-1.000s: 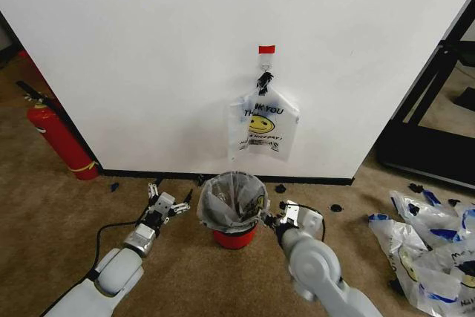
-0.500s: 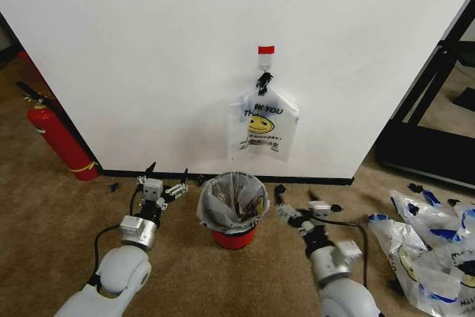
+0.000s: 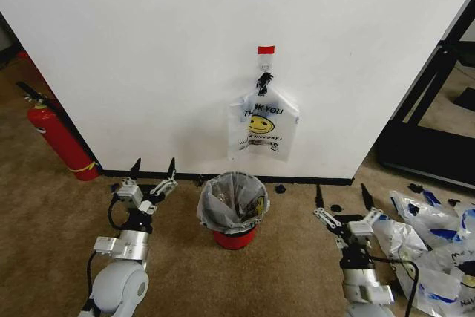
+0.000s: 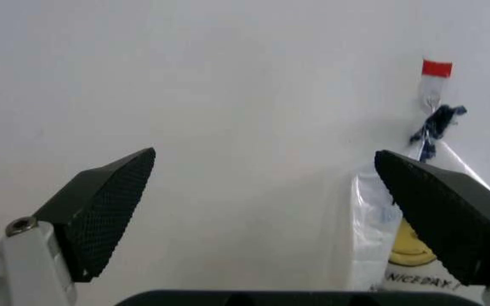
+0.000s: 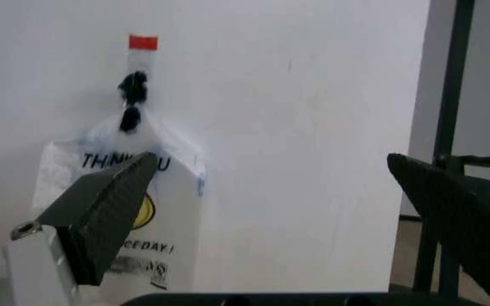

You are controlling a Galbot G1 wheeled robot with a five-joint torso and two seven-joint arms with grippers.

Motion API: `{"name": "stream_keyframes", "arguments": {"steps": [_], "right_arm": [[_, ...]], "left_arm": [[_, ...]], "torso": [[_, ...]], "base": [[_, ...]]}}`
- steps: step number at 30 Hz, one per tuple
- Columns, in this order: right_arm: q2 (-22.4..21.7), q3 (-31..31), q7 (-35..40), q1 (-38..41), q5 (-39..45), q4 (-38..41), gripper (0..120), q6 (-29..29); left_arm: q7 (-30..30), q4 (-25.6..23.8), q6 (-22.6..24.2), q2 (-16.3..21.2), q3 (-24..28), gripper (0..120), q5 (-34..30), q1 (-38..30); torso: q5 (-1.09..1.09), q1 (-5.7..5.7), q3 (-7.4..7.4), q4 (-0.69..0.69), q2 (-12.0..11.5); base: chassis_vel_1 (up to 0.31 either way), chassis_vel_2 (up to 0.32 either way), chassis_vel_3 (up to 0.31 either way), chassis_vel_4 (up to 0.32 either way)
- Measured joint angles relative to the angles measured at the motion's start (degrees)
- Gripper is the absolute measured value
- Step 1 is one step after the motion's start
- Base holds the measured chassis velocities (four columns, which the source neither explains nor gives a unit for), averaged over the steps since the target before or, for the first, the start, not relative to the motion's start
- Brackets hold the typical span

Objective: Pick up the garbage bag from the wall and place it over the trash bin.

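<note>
Bag (image 3: 261, 125) hangs flat on the wall from a hook under a red tab (image 3: 266, 50), while the left gripper (image 3: 153, 169) and right gripper (image 3: 342, 196), both spread wide and holding nothing, point forward at the wall, raised in the air on either side of the bin (image 3: 233, 209). Between them, below the bag and apart from it, the bin already has a crumpled liner (image 3: 223, 198) over its rim. "THANK YOU" and a yellow smiley show on the bag; more bags (image 3: 427, 243) lie on the floor at right.
</note>
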Motion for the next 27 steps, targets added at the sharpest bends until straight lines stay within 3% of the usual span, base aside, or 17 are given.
{"name": "stream_keyframes", "arguments": {"steps": [7,27], "right_arm": [[2.5,-1.1,-3.3,-1.1,1.6,1.4,100,0.4],[2.3,-1.3,-3.4,-0.9,2.2,1.4,100,0.1]], "left_arm": [[0.2,-1.7,0.0,-0.4,-1.2,100,0.3,2.0],[0.0,-1.8,0.2,-0.3,-1.1,100,0.3,2.0]], "torso": [[-0.01,0.00,0.01,0.00,0.0],[0.00,0.00,0.01,0.00,0.0]], "base": [[0.000,0.000,0.000,0.000],[0.000,0.000,0.000,0.000]]}}
